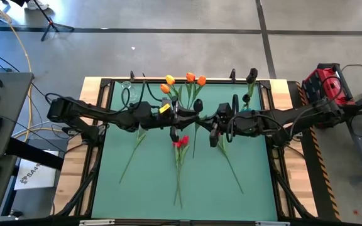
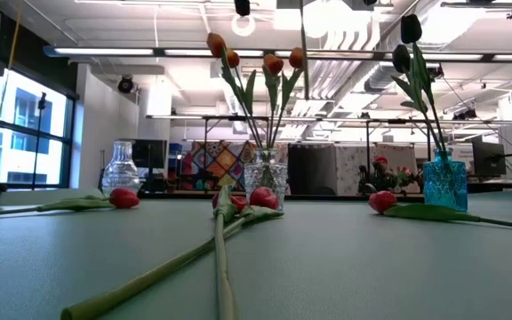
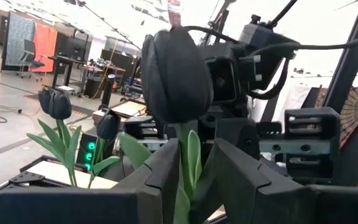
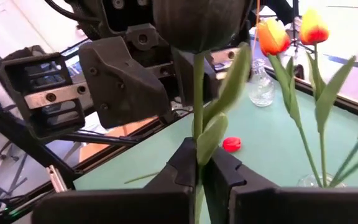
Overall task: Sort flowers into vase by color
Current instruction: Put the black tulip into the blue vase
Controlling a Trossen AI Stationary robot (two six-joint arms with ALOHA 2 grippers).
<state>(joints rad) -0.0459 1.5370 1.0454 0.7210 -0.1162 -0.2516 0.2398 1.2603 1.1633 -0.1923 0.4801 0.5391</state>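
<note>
My right claw is clamped on the stem of one dark tulip, held up above the middle of the green desk. My left claw meets it there, its fingers apart around the same stem. Behind that spot I count three vases: a clear one with four orange and yellow tulips, a blue one with two dark tulips, and one empty clear one. Four red tulips lie flat on the desk.
</note>
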